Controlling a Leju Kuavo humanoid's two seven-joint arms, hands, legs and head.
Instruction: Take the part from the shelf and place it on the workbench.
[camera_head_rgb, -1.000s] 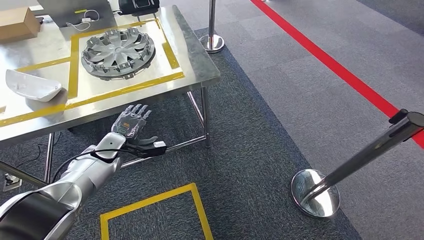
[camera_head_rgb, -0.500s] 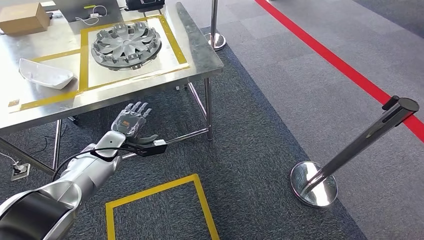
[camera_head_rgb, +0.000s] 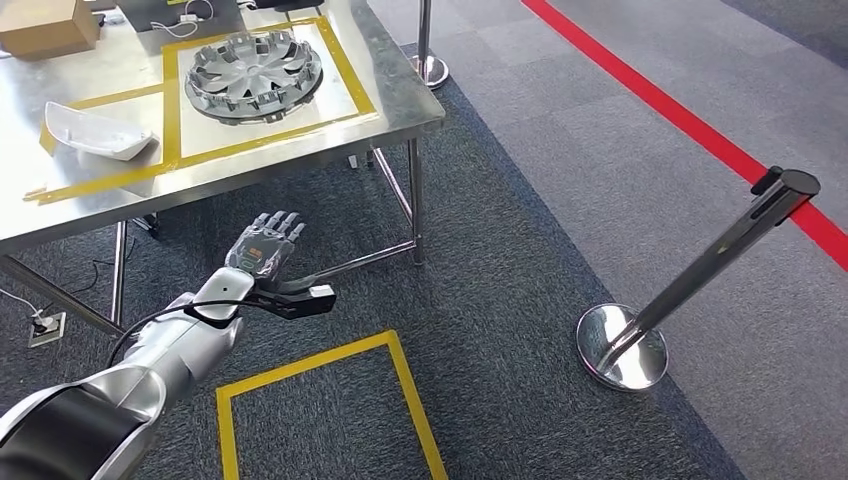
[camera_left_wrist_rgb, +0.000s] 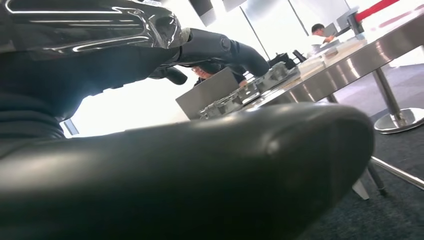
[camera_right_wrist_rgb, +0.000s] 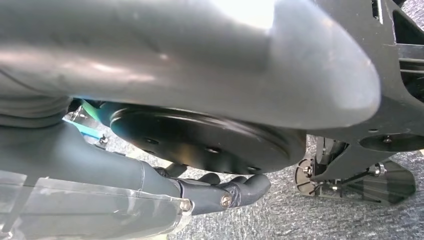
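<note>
Workbench (camera_head_rgb: 400, 110): part (camera_head_rgb: 254, 76) (beyond left robot hand (camera_head_rgb: 264, 246)).

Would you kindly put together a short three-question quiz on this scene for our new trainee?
1. True or false: the wheel cover lies inside a yellow taped square on the workbench.
2. Which lies nearer the workbench's left end: A) the wheel cover, B) the white part?
3. Fill in: the left hand hovers over the floor with fingers spread, holding ____.

Key: 1 true; 2 B; 3 nothing.
</note>
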